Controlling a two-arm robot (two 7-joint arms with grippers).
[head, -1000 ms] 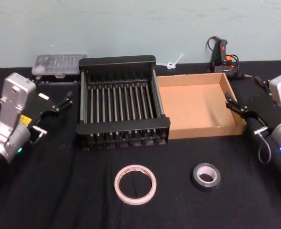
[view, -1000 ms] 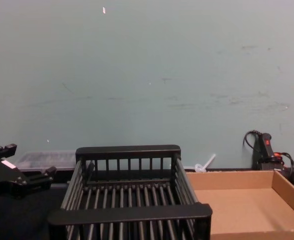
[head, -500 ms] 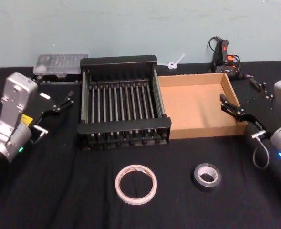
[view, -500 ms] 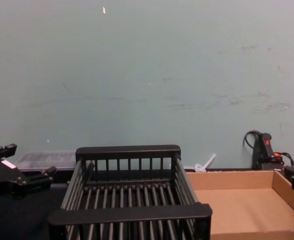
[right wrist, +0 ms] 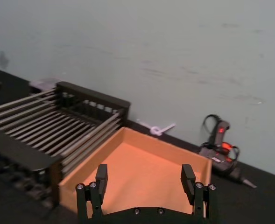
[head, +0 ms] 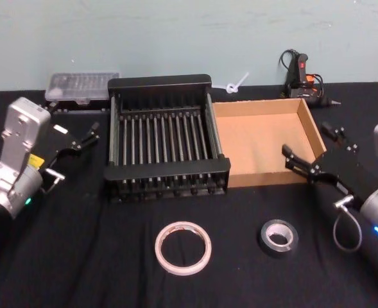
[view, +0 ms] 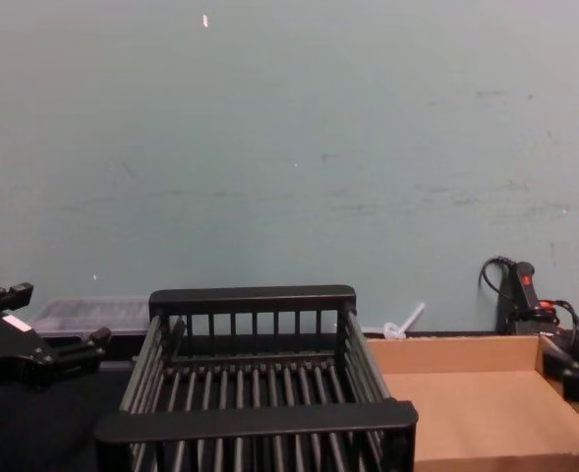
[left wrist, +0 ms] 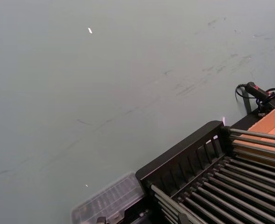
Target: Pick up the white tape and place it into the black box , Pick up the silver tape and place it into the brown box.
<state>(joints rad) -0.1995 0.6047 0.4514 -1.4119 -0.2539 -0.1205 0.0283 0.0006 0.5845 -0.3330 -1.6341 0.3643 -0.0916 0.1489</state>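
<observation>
Left gripper [head: 86, 138]: parked left of the black box [head: 166, 131], off the table surface; its fingers were spread wide apart.
Black box: stood mid-table with nothing inside, its right wall against the brown box [head: 266, 138].
White tape [head: 182, 247]: lay flat in front of the black box, near its front rail. Judged light and fairly stiff, a thin-walled ring; best taken across the wall, one finger inside the hole and one outside.
Silver tape [head: 278, 236]: lay flat in front of the black box and to the right, below the brown box's front wall. Judged light, firm, slightly slick; same wall pinch.
Right gripper [head: 317, 154]: fingers spread wide, holding nothing, at the brown box's front right corner, right of the black box.
</observation>
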